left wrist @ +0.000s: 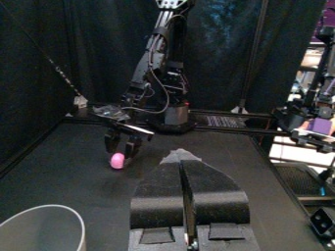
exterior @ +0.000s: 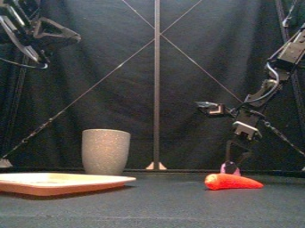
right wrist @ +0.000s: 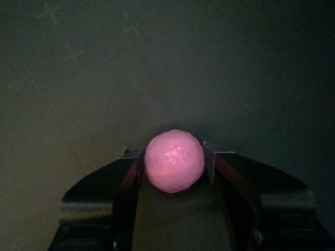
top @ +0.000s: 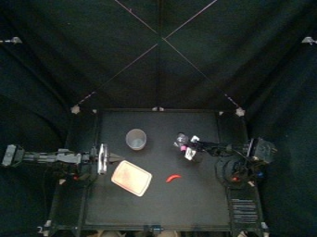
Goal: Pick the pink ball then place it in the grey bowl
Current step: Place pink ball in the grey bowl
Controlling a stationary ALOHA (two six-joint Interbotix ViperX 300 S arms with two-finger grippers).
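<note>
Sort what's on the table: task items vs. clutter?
For the job:
- round pink ball
- tall grey speckled cup
- right gripper, closed on the ball

Lying about:
- flat pink tray
- red toy chilli pepper

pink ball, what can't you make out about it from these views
- Right wrist view: the pink ball is held between the jaws; its underside faces away.
- Front view: the right gripper covers most of it.
- Top view: too small to tell whether it rests on the table.
</note>
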